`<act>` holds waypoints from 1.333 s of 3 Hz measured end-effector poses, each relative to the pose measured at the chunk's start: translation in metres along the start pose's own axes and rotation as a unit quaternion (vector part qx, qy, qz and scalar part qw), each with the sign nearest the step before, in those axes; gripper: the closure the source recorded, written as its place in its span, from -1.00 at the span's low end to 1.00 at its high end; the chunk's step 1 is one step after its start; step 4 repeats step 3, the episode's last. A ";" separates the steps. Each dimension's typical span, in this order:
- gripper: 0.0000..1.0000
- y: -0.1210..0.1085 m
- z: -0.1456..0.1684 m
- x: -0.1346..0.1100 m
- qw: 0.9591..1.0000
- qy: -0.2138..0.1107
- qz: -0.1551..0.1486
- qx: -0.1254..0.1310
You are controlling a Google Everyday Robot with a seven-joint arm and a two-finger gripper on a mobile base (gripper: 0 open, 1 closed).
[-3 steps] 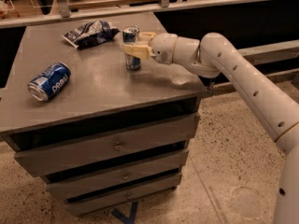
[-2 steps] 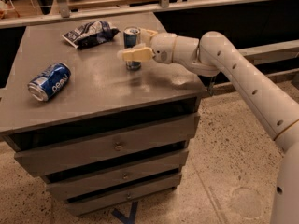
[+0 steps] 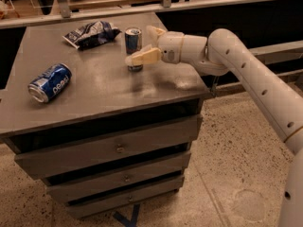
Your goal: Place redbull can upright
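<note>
Camera view: the redbull can (image 3: 133, 45) stands upright on the grey table (image 3: 99, 91), towards the back of the top and right of its middle, with its silver top end facing up. The end effector (image 3: 139, 44) is at the can, reaching in from the right on the white arm (image 3: 246, 67). Its two pale fingers are spread apart and not clamped on anything. The near finger (image 3: 143, 57) crosses in front of the lower part of the can, its tip just past the can's left edge, and the far finger (image 3: 153, 31) sits up and to the right of the can's top. Whether the near finger touches the can cannot be told.

Just left of the can, at the back of the table, lies a crumpled dark blue-and-white snack bag (image 3: 90, 33). A Pepsi can (image 3: 49, 82) lies on its side near the left edge, well apart from the redbull can, its silver end turned to the front left.

Below the top, the table has a stack of drawers (image 3: 116, 148) with small knobs. It stands on a speckled floor (image 3: 227, 174), with a blue mark (image 3: 127, 216) at its foot.
</note>
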State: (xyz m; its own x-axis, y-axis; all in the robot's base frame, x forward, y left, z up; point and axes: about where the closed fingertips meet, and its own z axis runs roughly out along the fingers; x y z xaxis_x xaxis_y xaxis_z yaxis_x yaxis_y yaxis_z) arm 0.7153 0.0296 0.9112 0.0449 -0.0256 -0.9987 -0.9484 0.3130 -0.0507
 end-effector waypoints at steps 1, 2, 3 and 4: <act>-1.00 -0.004 -0.028 -0.003 1.000 0.020 -0.012 0.020; -1.00 -0.012 -0.063 -0.005 0.997 0.049 -0.029 0.050; -1.00 -0.013 -0.065 -0.006 0.997 0.051 -0.030 0.052; -1.00 -0.013 -0.065 -0.006 0.997 0.051 -0.030 0.052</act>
